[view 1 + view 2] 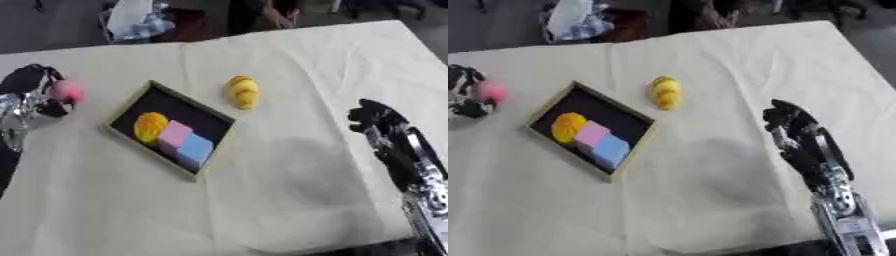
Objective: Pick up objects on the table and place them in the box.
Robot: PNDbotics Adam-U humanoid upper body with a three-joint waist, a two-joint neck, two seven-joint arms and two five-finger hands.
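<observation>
My left hand [35, 97] is curled round the small pink ball [67, 91], lifted left of the shallow dark tray-like box [131, 102] for dropping in, while my right hand [798, 131] hangs empty, fingers relaxed.

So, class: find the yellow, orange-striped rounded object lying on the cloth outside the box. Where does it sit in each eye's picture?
Left eye view: the yellow striped rounded object sits just above centre, right of the shallow black box.
Right eye view: it sits left of centre.
Shared landmark: the box's upper-right edge.
</observation>
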